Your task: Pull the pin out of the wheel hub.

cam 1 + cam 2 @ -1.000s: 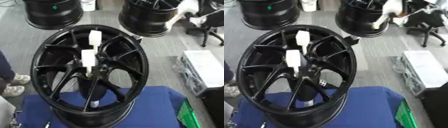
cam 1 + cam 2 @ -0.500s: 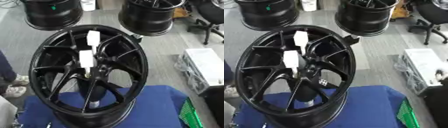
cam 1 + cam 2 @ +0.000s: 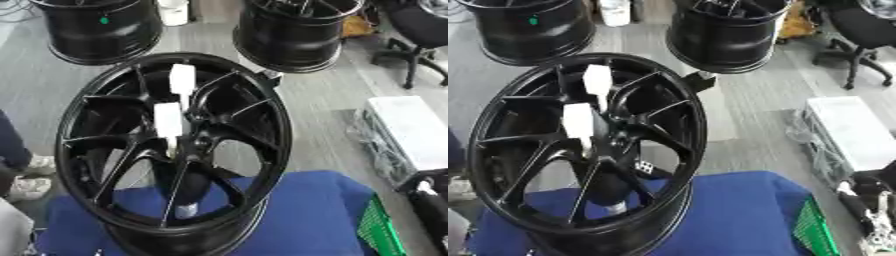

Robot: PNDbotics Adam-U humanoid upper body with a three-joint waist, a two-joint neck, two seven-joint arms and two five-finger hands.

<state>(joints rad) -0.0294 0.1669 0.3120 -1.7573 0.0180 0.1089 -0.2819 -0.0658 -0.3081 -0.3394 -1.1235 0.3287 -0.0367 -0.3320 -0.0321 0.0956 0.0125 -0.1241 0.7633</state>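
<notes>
A black spoked wheel [image 3: 282, 145] lies flat on a table covered with a blue cloth [image 3: 306, 215]. From its hub [image 3: 191, 144] a white pin [image 3: 167, 120] sticks up. A second white piece [image 3: 182, 79] sits higher, also in the hub. My right hand [image 3: 866, 212] shows only at the lower right corner, well away from the wheel and touching nothing of it; its fingers are too cut off to read. My left hand shows in no view.
Two more black wheels [image 3: 101, 30] [image 3: 297, 30] stand on the floor behind. A white box [image 3: 407, 130] lies on the right, a green crate [image 3: 378, 230] beside the table's right edge. A person's shoes [image 3: 26, 172] show at the left.
The whole picture has shifted slightly. The wheel and both white pieces keep their places. My right hand has moved down to the lower right edge.
</notes>
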